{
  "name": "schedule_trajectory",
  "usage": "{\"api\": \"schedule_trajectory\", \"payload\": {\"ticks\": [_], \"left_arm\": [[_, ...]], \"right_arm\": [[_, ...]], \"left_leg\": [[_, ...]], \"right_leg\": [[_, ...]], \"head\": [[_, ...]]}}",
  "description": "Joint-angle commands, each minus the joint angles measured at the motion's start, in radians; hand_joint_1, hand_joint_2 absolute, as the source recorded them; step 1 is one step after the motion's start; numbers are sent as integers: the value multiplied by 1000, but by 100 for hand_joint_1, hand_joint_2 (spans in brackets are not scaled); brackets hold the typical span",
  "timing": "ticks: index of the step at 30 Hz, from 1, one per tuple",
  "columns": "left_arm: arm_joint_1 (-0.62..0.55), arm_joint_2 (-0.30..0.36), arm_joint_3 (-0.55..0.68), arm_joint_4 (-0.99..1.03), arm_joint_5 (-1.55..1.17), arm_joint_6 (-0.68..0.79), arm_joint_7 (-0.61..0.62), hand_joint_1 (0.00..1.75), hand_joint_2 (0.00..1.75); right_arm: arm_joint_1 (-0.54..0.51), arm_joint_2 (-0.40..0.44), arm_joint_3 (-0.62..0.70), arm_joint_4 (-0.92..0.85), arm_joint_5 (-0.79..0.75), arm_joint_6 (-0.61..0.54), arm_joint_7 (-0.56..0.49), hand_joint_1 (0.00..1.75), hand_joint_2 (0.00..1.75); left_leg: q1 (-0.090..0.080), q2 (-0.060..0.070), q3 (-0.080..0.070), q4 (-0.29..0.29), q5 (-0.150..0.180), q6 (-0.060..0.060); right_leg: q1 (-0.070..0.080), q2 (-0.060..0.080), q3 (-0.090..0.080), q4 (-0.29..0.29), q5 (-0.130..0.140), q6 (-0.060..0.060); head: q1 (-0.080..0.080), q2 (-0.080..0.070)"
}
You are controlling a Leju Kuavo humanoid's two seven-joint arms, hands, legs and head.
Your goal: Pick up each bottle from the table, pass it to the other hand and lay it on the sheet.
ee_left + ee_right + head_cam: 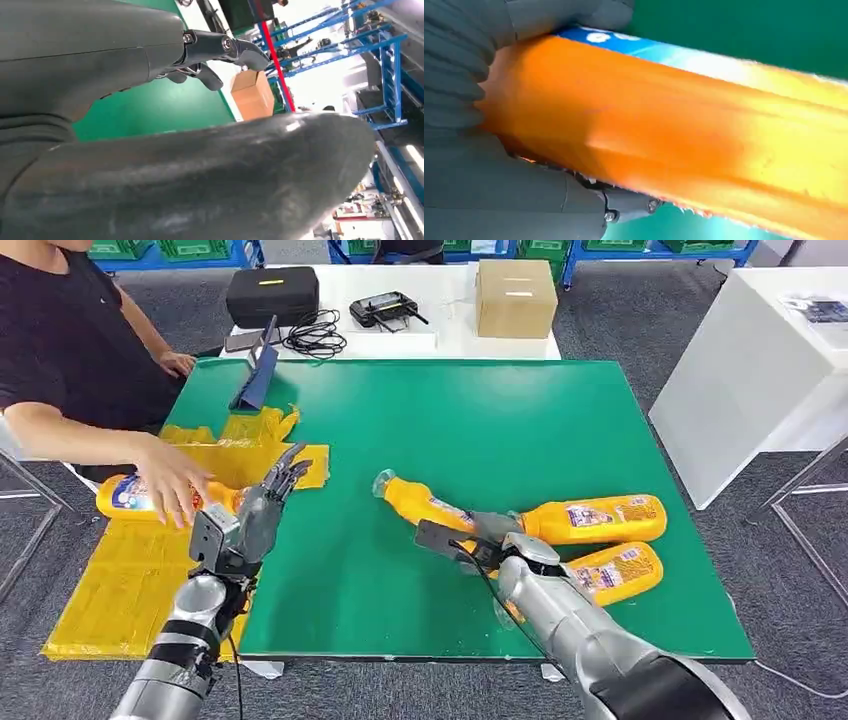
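Three orange bottles lie on your side of the green table [560,410], and your right hand [478,540] has closed on one of them. In the head view that held bottle [425,506] points its clear cap toward the table's middle, its body passing under the dark fingers; the right wrist view confirms the grip, with grey thumb and fingers wrapped around the orange body [664,140] against the green surface. Whether the bottle is lifted clear or only gripped where it lies, you cannot tell from these pictures.

Just beyond that hand, the second bottle [595,520] lies on its side, label up, and the third bottle [615,573] sits just beside it, nearer the table's front edge.

Your left hand [270,502] hovers at the table's left edge, fingers spread and holding nothing; its wrist view shows the dark fingertips [245,50] apart over the green.

Farther left, a person's hand [170,480] rests on a fourth bottle [135,497] on the yellow sheet [120,580], which drapes off the table's left side.

By this reading, you are at the pick-up step for the first of the three remaining bottles. The next move calls for raising it clear of its neighbours, carrying it across to the waiting left hand, and releasing only once that hand has closed on it. Watch the person's arm near the sheet.

Beyond the table, a cardboard box [515,297] and a black case [272,292] sit on a white table.
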Motion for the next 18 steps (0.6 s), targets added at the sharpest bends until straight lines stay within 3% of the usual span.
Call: {"api": "schedule_trajectory", "payload": {"ticks": [1, 3, 7, 8, 10, 13, 18], "left_arm": [[89, -11, 23, -72, 41, 16, 29, 0, 0], [105, -24, 35, -91, 79, 6, 37, 0, 0], [152, -54, 44, -156, 170, -12, 61, 0, 0], [166, -60, 41, -170, 197, -24, 84, 0, 175], [204, -60, 13, -211, 218, -37, 96, 0, 175], [245, -67, -6, -247, 253, -56, 110, 0, 175], [245, -61, -10, -249, 260, -54, 113, 0, 175]], "right_arm": [[132, -8, -374, -154, -270, -330, -622, 175, 175], [190, 15, -421, -282, -342, -339, -729, 175, 175], [323, 41, -353, -599, -390, -281, -744, 175, 175], [352, 45, -311, -673, -395, -258, -728, 175, 175], [402, 54, -205, -793, -380, -247, -669, 175, 175], [418, 64, -76, -812, -343, -212, -629, 175, 175], [406, 54, -60, -786, -358, -233, -636, 175, 175]], "left_leg": [[1, 1, -8, 0, 2, 0], [0, 1, -9, 1, 1, 0], [4, 0, -16, -1, 1, -1], [3, 0, -17, 0, 1, 0], [4, 1, -21, 0, 0, 0], [4, 3, -24, 0, 0, 0], [4, 0, -28, 0, 1, 0]], "right_leg": [[1, 1, -7, -2, 4, 0], [0, 1, -8, 1, 2, 0], [1, 1, -16, -2, 3, -3], [1, 0, -17, 0, 2, -2], [0, 2, -21, 1, 2, -2], [1, 4, -25, 0, 2, -2], [1, 0, -28, 0, 3, -2]], "head": [[0, 0], [1, 0], [0, 0], [0, 0], [0, 0], [0, 0], [0, 0]]}}
